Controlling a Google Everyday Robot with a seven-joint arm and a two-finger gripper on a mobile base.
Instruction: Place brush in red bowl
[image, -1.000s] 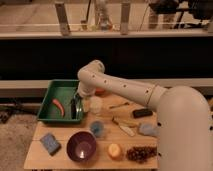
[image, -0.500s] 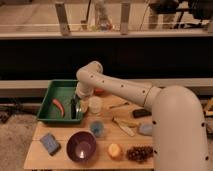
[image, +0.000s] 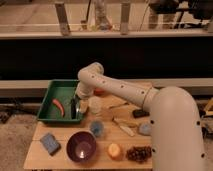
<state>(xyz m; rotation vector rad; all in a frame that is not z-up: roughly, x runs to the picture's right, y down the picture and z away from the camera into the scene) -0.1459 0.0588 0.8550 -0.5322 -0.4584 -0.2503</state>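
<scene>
gripper (image: 77, 103) above the green tray's (image: 49, 117) right side by the brush (image: 73, 108), grip can't tell; red bowl (image: 100, 92) just beyond.

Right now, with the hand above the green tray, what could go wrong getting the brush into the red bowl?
1. The hand is above the brush in the green tray, and the red chili-like piece lies close by; it could get nudged or caught.
2. The red bowl is mostly hidden behind the arm, with a pale cup nearby; the swing across might knock it.
</scene>
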